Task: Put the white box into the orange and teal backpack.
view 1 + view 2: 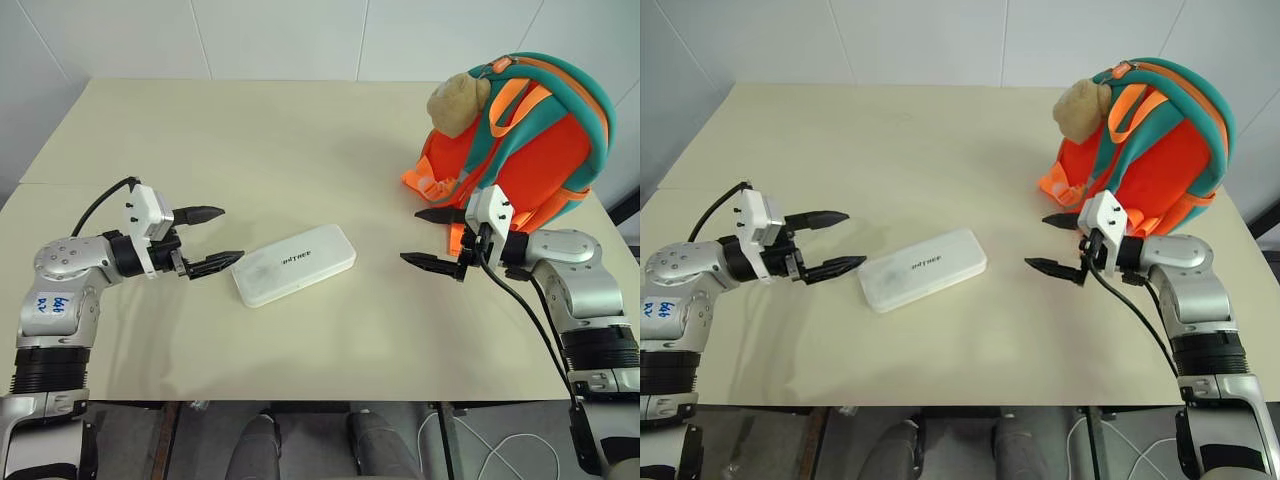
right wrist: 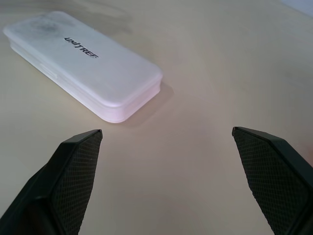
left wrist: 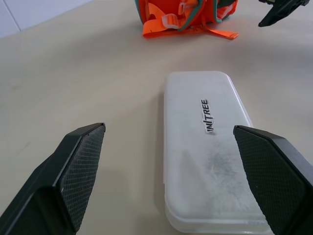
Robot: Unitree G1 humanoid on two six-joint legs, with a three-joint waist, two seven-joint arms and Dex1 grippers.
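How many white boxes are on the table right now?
1. The box lies flat mid-table between the open left gripper and open right gripper, apart from the backpack. Whether another sits behind the backpack cannot be seen.

The two head cameras look down at the table (image 1: pixel 300 130) from above. Both wrist cameras sit low, close to the white box (image 3: pixel 205 147).

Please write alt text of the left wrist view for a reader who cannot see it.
A white box lies flat on a beige table, just ahead of the open left hand. Beyond it stands the orange and teal backpack.
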